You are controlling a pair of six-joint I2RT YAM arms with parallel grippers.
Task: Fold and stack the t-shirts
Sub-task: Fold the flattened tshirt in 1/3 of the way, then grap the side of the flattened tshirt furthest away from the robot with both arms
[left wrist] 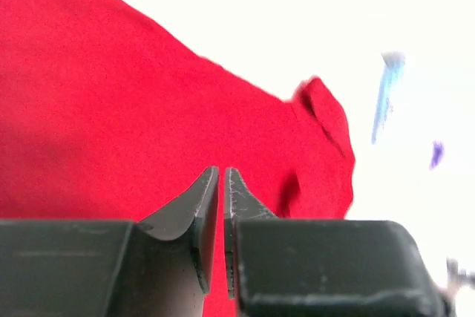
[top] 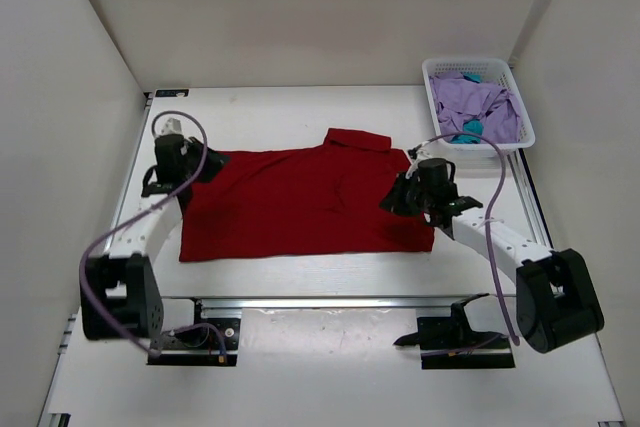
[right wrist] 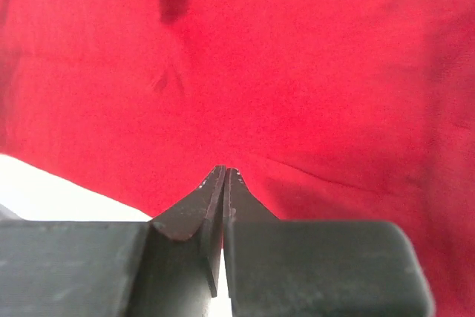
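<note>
At the far left corner of the red t-shirt (top: 300,202), your left jaws sit almost together with a thin slit showing. Can't tell if cloth is nipped in there. The right jaws are pressed together, tips low over the shirt's right edge, with nothing visibly caught between them.

The shirt lies folded in half lengthwise mid-worktop (top: 300,107), collar (top: 358,139) end to the right, hem to the left. It looks mostly smooth, with a slight ripple near the right side. The lavender t-shirt (top: 485,102) and a bit of the teal t-shirt (top: 468,128) are in the white basket (top: 527,135) at the far right corner, well apart from both arms.

My read is that this is the second fold on the red one, with nothing stacked yet. To do it well:
- Spread the right jaws before going down, since pressed shut they can't take cloth.
- Bite right at the edge and get both layers, not just the top one.
- Confirm the left pinch from the wrist view before lifting.
- Lift both sides together, keep the cloth taut between them, and lay it over evenly.
- Watch for bunching on the right side.
</note>
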